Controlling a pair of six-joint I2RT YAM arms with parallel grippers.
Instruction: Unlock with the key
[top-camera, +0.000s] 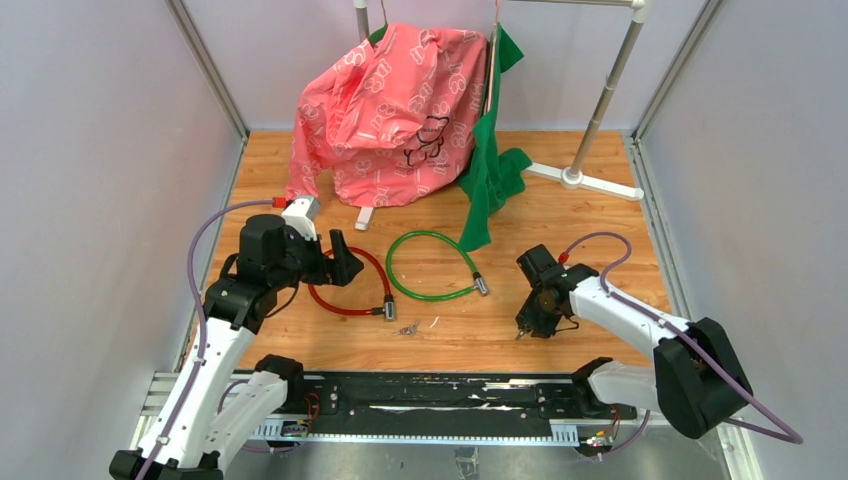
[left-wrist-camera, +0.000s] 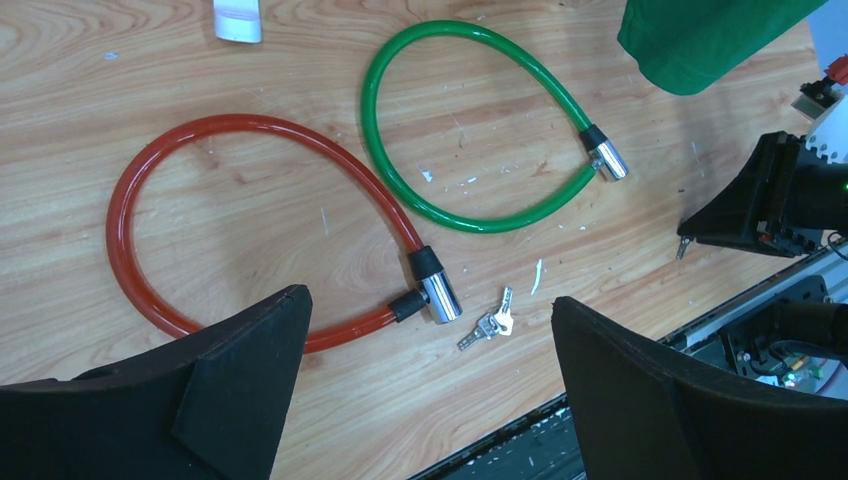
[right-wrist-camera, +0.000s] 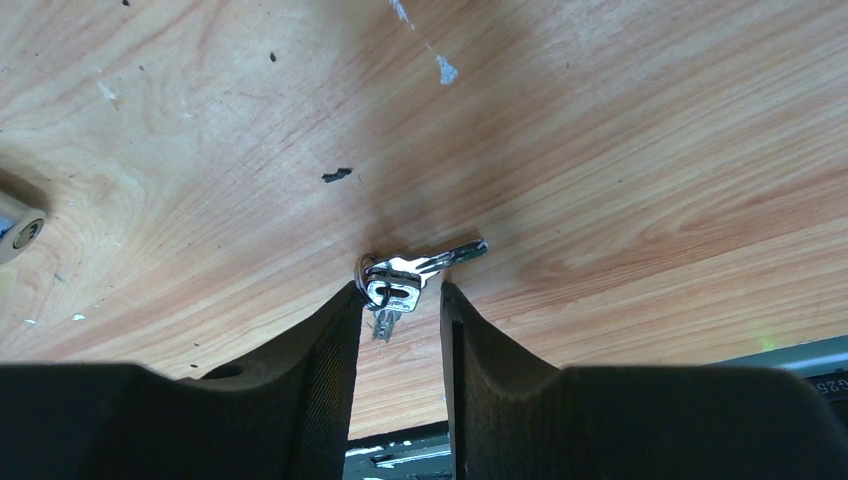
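Observation:
A red cable lock (top-camera: 340, 305) lies closed on the wood table, its chrome cylinder (left-wrist-camera: 438, 295) near a loose bunch of keys (left-wrist-camera: 488, 324), which also shows in the top view (top-camera: 406, 328). A green cable lock (left-wrist-camera: 480, 222) lies to its right with its own chrome end (left-wrist-camera: 610, 160). My left gripper (left-wrist-camera: 430, 298) is open and empty, hovering above the red lock. My right gripper (right-wrist-camera: 400, 290) is part open over a second bunch of keys (right-wrist-camera: 395, 278) at its fingertips, just above the table, right of the green lock (top-camera: 432, 296). The keys lie on the table.
A pink bag (top-camera: 390, 100) and a green cloth (top-camera: 490, 170) hang from a white rack (top-camera: 600, 180) at the back. A black rail (top-camera: 430, 400) runs along the near edge. Grey walls close in both sides.

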